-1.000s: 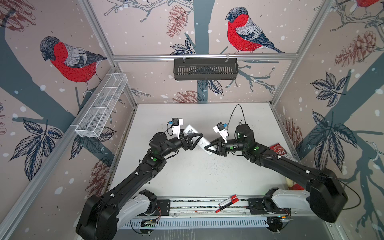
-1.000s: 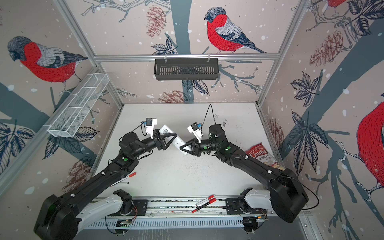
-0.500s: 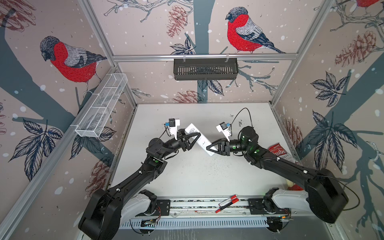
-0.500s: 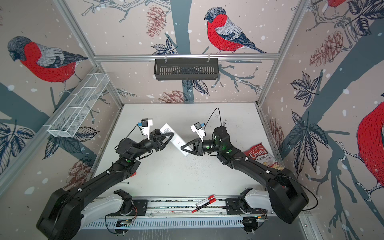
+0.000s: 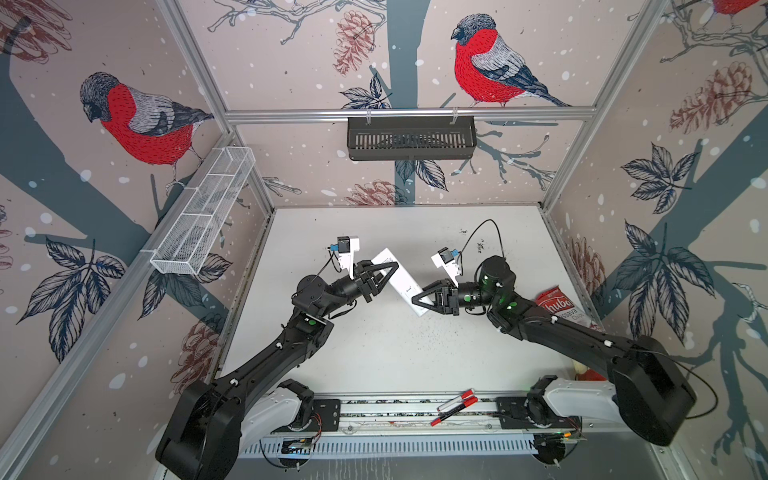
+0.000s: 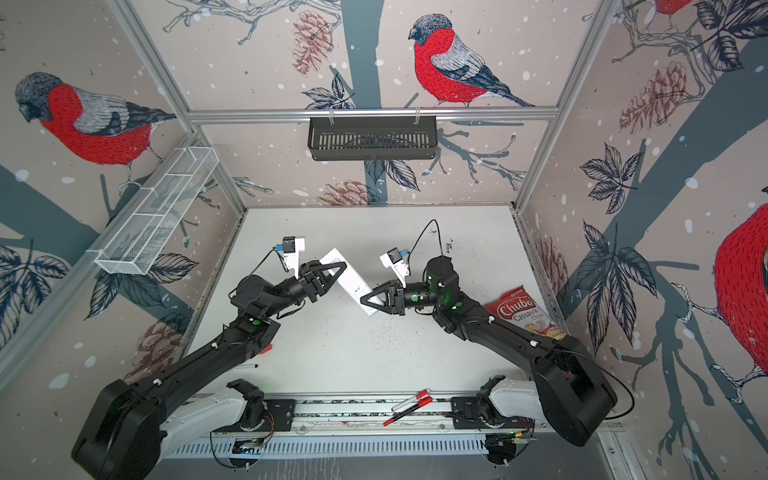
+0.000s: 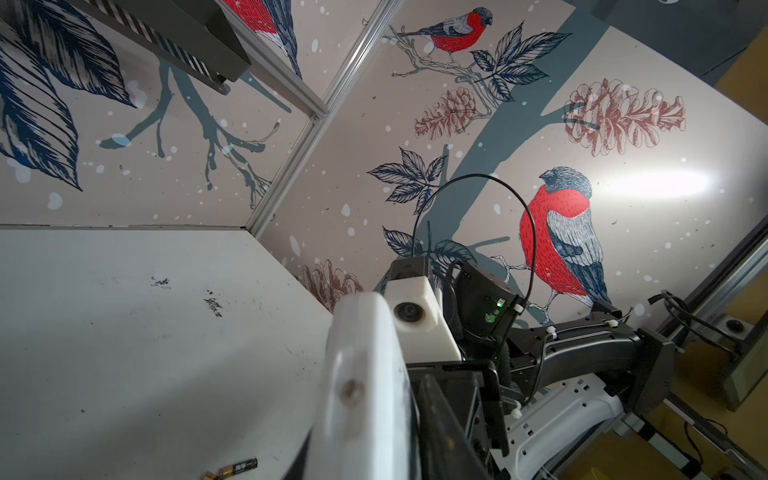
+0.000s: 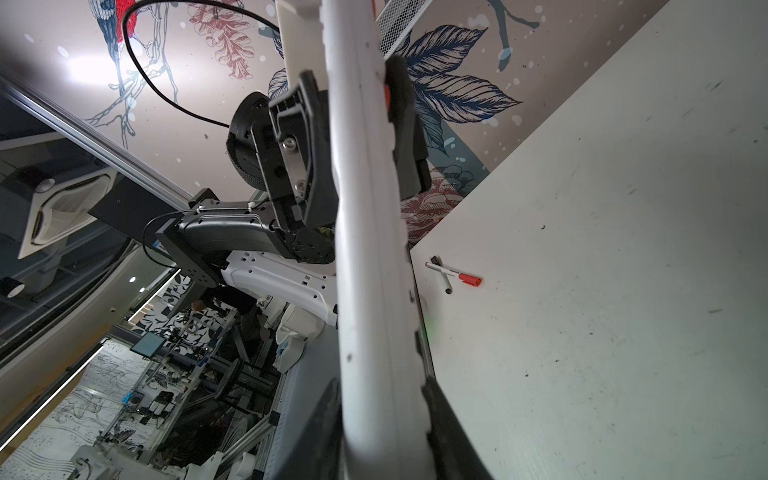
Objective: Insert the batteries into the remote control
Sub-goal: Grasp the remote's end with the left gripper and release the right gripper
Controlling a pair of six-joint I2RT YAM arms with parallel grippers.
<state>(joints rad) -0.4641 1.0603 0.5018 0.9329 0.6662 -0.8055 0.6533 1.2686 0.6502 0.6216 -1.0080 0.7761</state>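
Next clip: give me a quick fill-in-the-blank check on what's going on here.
1. The left end effector and the right end effector each grip one ___ of the long slim white plastic remote control.
2. The small dark copper-tipped batteries lie on the white ___.
3. The crinkled cassava chips bag is mainly ___.
Missing: end; table; red.

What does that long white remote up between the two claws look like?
The remote control is a long, slim, white bar that looks like smooth plastic with rounded edges. It hangs slantwise above the table. The left claw pinches its far end and the right claw its near end. Its plain side faces up; in the right wrist view an orange button peeks out on the underside. Nothing else touches it.
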